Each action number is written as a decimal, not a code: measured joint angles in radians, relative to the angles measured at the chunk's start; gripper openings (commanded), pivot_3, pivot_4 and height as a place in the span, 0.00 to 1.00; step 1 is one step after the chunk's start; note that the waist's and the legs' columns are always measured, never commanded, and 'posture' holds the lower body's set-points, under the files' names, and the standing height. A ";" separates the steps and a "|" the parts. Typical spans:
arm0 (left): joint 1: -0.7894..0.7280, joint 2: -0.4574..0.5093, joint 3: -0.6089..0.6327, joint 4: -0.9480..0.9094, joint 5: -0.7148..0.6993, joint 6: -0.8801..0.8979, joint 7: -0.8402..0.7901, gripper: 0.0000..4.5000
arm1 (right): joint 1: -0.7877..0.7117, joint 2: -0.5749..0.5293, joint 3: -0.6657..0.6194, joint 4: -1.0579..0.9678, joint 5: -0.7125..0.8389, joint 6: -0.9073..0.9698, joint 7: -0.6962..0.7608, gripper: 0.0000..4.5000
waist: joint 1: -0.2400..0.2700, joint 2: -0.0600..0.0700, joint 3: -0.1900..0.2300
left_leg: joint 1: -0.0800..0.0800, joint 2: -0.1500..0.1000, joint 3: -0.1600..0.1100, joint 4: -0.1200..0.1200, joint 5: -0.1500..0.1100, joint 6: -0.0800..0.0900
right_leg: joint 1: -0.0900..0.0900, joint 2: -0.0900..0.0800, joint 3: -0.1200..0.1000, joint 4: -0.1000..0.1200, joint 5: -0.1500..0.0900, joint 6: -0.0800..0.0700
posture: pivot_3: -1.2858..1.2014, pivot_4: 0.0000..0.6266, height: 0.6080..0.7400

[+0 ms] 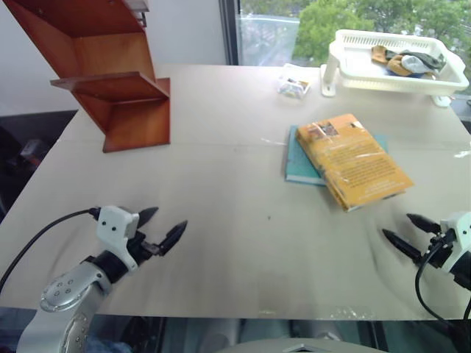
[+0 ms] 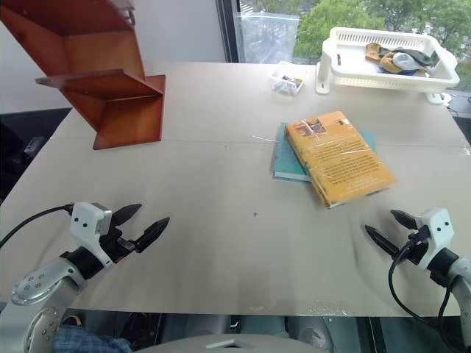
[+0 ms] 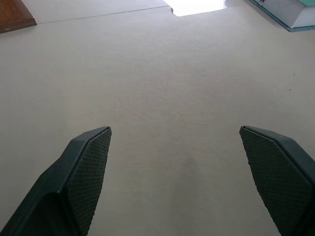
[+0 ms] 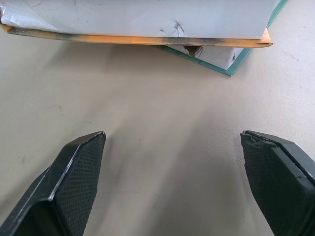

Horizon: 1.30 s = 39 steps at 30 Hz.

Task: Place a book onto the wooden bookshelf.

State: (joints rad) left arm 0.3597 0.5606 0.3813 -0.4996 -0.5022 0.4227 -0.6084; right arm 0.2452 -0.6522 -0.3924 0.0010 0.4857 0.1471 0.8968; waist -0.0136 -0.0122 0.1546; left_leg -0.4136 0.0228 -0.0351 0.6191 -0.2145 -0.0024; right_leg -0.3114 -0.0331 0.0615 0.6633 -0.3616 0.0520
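The thick orange-yellow book (image 1: 353,160) lies flat on the table right of centre, resting askew on a thinner teal book (image 1: 303,168). The wooden bookshelf (image 1: 110,73), reddish-brown with slanted sides, stands at the far left of the table. My left gripper (image 1: 163,226) hovers open over the near left part of the table, far from both. My right gripper (image 1: 408,232) is open near the front right edge, a short way in front of the book; the right wrist view faces the book's page edge (image 4: 142,19) across bare table. Nothing sits between either pair of fingers.
A white plastic basket (image 1: 346,73) holding cloth items stands at the back right by the window. A small clear packet (image 1: 294,82) lies beside it. The beige table (image 1: 221,206) stretches wide between the grippers and the shelf.
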 measured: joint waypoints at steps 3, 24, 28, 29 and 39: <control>-0.001 0.000 0.000 -0.001 0.000 0.000 0.000 0.98 | -0.004 -0.001 0.000 0.014 -0.003 -0.007 0.007 1.00 | 0.000 0.000 0.000 | 0.000 0.000 0.000 0.001 0.000 0.000 | 0.000 0.000 0.000 0.000 0.000 0.000 | 0.52 0.24 1.00; 0.017 -0.006 0.004 -0.027 0.012 -0.035 0.005 0.98 | -0.066 -0.030 0.003 0.102 -0.046 -0.048 0.037 1.00 | 0.000 0.000 0.000 | 0.000 0.000 0.000 0.002 0.000 0.000 | 0.000 0.000 0.000 0.001 0.000 0.000 | 0.52 0.24 1.00; 0.011 0.002 0.004 -0.026 0.019 -0.036 0.002 0.98 | -0.077 -0.030 0.003 0.133 -0.055 -0.061 0.036 1.00 | 0.000 0.000 0.000 | 0.000 0.000 0.000 0.003 0.000 0.000 | 0.000 0.001 0.000 0.001 0.000 0.000 | 0.52 0.24 1.00; 0.003 0.006 0.004 -0.026 0.019 -0.036 -0.001 0.98 | -0.082 -0.031 0.002 0.142 -0.059 -0.067 0.036 1.00 | 0.000 0.000 0.000 | 0.000 0.000 0.000 0.003 0.000 0.000 | 0.001 0.001 0.000 0.002 0.000 0.000 | 0.52 0.24 1.00; -0.096 0.256 0.167 -0.028 -0.273 0.087 -0.245 0.98 | -0.370 -0.134 -0.035 0.378 -0.134 -0.049 -0.129 1.00 | -0.010 0.007 0.010 | 0.001 0.001 0.000 0.014 0.000 0.000 | -0.001 0.003 0.001 0.015 0.000 0.000 | 0.52 0.24 1.00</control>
State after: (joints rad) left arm 0.2640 0.8161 0.5479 -0.5275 -0.7756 0.5099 -0.8534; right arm -0.1244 -0.7865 -0.4271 0.3792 0.3522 0.0986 0.7682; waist -0.0232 -0.0054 0.1643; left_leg -0.4130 0.0238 -0.0347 0.6333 -0.2144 -0.0025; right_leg -0.3121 -0.0302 0.0623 0.6779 -0.3616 0.0520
